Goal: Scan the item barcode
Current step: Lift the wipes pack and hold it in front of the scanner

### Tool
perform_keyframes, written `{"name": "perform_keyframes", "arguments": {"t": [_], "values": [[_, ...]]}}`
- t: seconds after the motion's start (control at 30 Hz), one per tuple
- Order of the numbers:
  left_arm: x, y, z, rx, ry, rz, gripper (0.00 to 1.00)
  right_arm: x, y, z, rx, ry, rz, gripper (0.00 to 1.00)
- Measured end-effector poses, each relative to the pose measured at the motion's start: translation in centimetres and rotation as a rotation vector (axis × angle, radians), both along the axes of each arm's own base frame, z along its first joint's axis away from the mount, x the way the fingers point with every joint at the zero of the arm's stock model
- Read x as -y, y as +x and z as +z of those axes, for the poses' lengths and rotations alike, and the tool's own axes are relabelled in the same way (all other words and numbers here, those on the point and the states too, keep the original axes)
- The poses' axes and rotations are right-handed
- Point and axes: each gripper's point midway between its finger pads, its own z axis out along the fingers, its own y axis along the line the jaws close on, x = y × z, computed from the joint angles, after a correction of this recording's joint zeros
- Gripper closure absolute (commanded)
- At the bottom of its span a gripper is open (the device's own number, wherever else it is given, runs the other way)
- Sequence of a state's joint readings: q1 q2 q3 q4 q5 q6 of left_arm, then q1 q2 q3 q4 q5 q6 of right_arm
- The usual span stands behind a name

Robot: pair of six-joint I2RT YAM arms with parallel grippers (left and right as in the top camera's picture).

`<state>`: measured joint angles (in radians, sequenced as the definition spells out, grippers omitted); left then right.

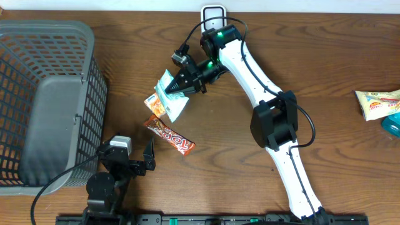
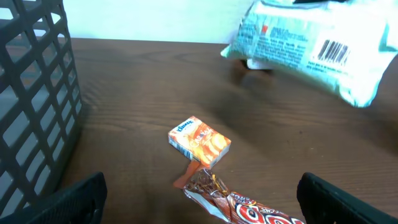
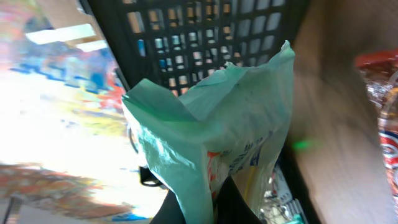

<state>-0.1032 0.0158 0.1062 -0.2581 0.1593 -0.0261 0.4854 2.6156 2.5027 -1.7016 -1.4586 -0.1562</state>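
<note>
Taking up the left side of the wood table (image 1: 325, 56) is a big grey mesh basket (image 1: 94, 94). The white right arm (image 1: 250, 69) reaches in from the bottom edge, bends, and comes back toward the middle. Its right gripper (image 1: 177, 88) is clenched on a pale green packet (image 1: 177, 107), pinching it at the middle of one long side.

From the left wrist cam the packet (image 2: 311, 50) is lifted off the table w/ its long axis roughly sideways, dipping a bit to the right. The printed face is toward that cam and the barcode (image 2: 336, 51) sits near the right end.

A red candy bar (image 1: 170, 135) lies diagonal just below the packet. A small orange tissue box (image 1: 156, 105) is partly tucked under the packet in the overhead shot, and nothing sits btwn the cam and the barcode.

Over at the far right edge there's a snack bag (image 1: 378, 103), right beside a teal object.

The left gripper (image 1: 133, 156) is near the bottom by the basket, jaws spread wide and holding nothing.
</note>
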Motion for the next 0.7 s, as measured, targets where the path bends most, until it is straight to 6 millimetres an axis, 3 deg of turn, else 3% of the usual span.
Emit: {"name": "perform_keyframes", "arguments": {"t": [0.13, 0.33, 0.53, 0.63, 0.7], "values": [[0.0, 0.0, 0.0, 0.000, 0.000, 0.000, 0.02, 0.3, 0.4, 0.2, 0.004, 0.015, -0.012, 0.99], [0.0, 0.0, 0.0, 0.000, 0.000, 0.000, 0.02, 2.3, 0.4, -0.5, 0.097, -0.070, -0.006, 0.99], [0.0, 0.0, 0.0, 0.000, 0.000, 0.000, 0.02, 6.2, -3.3, 3.1, 0.220, -0.111, 0.012, 0.99], [0.0, 0.0, 0.0, 0.001, 0.000, 0.000, 0.02, 9.5, -5.5, 4.7, 0.265, -0.092, -0.017, 0.99], [0.0, 0.0, 0.0, 0.000, 0.000, 0.000, 0.02, 11.8, -6.4, 4.4, 0.257, -0.080, -0.057, 0.99]]}}
